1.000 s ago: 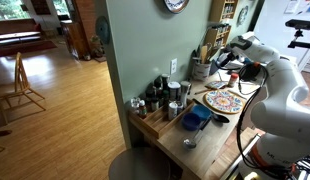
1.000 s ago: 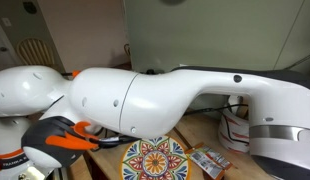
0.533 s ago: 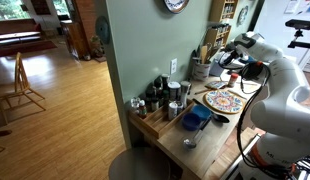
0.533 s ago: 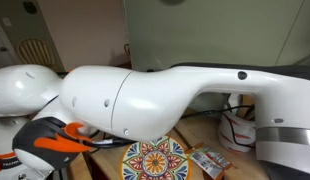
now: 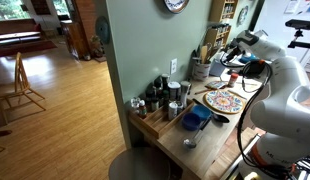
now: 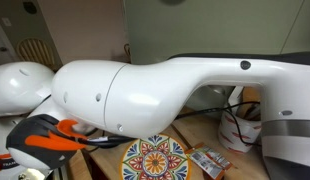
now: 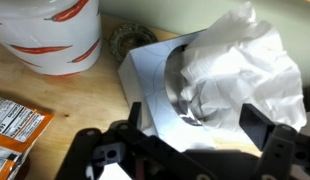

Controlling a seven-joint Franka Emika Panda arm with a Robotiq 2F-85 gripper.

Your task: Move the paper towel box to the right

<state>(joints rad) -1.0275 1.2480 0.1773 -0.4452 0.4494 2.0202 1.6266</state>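
The paper towel box (image 7: 155,85) is a pale grey box with a round opening, and crumpled white paper (image 7: 235,60) sticks out of it. It stands on the wooden counter and fills the right of the wrist view. My gripper (image 7: 200,125) is open just above it, with one dark finger at the box's left edge and the other over the paper on the right. In an exterior view the gripper (image 5: 233,55) hangs over the far end of the counter. The box is hidden by my arm in the close exterior view.
A white tub with red markings (image 7: 50,35) and a snack packet (image 7: 13,125) lie left of the box; both also show in an exterior view, the tub (image 6: 238,128) and the packet (image 6: 207,160). A patterned plate (image 5: 223,100), a blue container (image 5: 195,119), several jars (image 5: 160,98) and a utensil holder (image 5: 200,68) share the counter.
My arm has shifted a little, rising in the close exterior view. The gripper stays over the far end of the counter.
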